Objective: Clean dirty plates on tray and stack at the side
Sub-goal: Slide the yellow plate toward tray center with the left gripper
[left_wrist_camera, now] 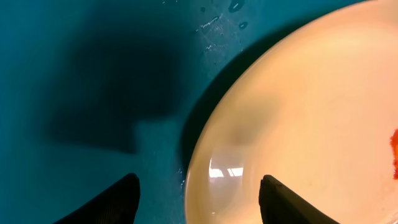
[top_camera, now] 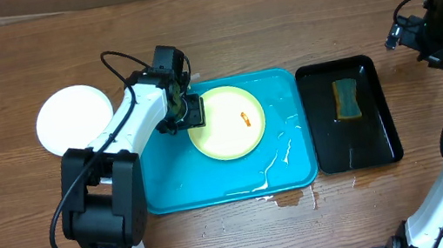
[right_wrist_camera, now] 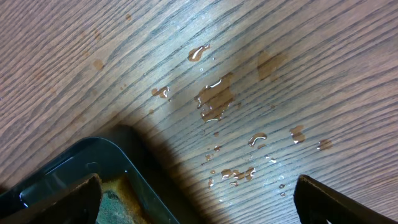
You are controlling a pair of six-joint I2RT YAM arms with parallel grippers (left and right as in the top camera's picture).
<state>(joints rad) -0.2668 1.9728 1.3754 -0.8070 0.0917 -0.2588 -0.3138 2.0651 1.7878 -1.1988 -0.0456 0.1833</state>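
Cleaning step: I judge the pale plate is not yet wiped; an orange smear shows on it
Plate place: flat on the blue tray
Left gripper: jaws apart astride the plate's left rim, pinching nothing
Right gripper: spread wide, empty, beside the black tray
Side stack: one white plate, left of the blue tray
Next: I need the right arm on the sponge

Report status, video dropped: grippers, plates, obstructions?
Left gripper open astride rim of pale yellow-green round plate; right gripper open, empty. Plate on turquoise plastic tray, orange smear showing. Round white plate beside tray. Nothing blocking.
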